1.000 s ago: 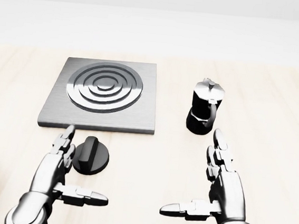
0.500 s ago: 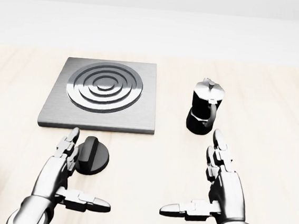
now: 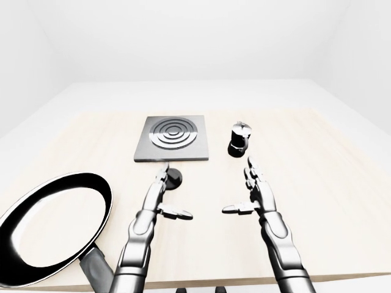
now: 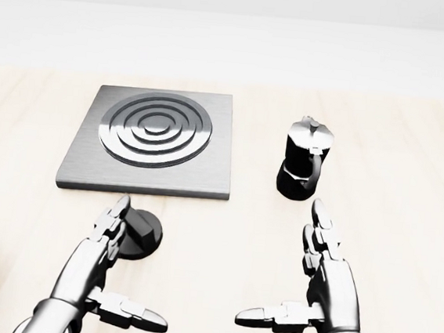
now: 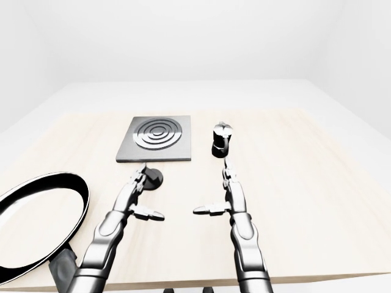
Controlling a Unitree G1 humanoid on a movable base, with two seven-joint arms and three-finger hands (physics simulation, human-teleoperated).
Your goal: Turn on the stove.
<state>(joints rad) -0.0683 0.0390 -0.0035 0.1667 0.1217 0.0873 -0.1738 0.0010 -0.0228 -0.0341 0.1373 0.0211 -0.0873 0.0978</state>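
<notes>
The stove (image 4: 152, 140) is a grey square plate with ring burners on the wooden table, upper left in the head view. Its black round knob (image 4: 140, 234) lies just below the plate. My left hand (image 4: 121, 271) is open, its fingers (image 4: 112, 223) lying over the knob's left side, thumb spread out to the right. My right hand (image 4: 293, 287) is open and empty, below the moka pot.
A black moka pot (image 4: 302, 169) stands right of the stove. A large black frying pan (image 3: 49, 227) lies at the lower left, near the table's near edge. The wooden table (image 3: 330, 177) stretches to the right of my right hand.
My left hand has moved right and slightly down, so its fingers now cover the knob's left side. My right hand has barely shifted.
</notes>
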